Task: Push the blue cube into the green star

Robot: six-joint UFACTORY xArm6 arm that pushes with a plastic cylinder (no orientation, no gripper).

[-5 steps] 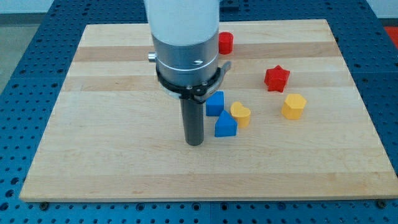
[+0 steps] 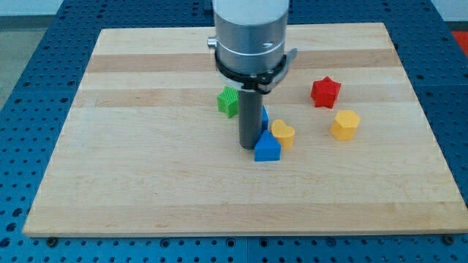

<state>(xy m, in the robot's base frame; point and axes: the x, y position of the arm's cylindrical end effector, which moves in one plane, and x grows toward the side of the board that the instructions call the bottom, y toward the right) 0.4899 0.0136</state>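
Camera view, single frame.

Item 1: wooden board (image 2: 146,183), pale planks, lying on a blue perforated table (image 2: 22,88) that shows around its edges.

Item 2: arm (image 2: 251,33), a white and grey cylinder entering from the view's top, ending in a straight dark rod. My tip (image 2: 251,147) rests on the board near its middle. The tool is a plain rod with no jaws, so it is neither spread nor pinching anything.

Item 3: blue cube (image 2: 264,117), mostly hidden behind the rod; only a thin blue sliver shows at the rod's right edge, a little above the tip. It appears to touch the rod, though the contact cannot be confirmed.

Item 4: green star (image 2: 228,101), just to the view's left of the rod and slightly above the tip. It is partly covered by the rod on its right side. Whether it touches the blue cube cannot be told, since the rod stands between them.

Item 5: second blue block (image 2: 267,148), with a peaked top, directly to the view's right of the tip and touching or nearly touching it.

Item 6: yellow heart-like block (image 2: 283,134), just beside the peaked blue block, on its upper right.

Item 7: yellow block (image 2: 345,124), roughly hexagonal, well apart to the view's right.

Item 8: red star (image 2: 325,91), above the hexagonal yellow block, near it but apart.
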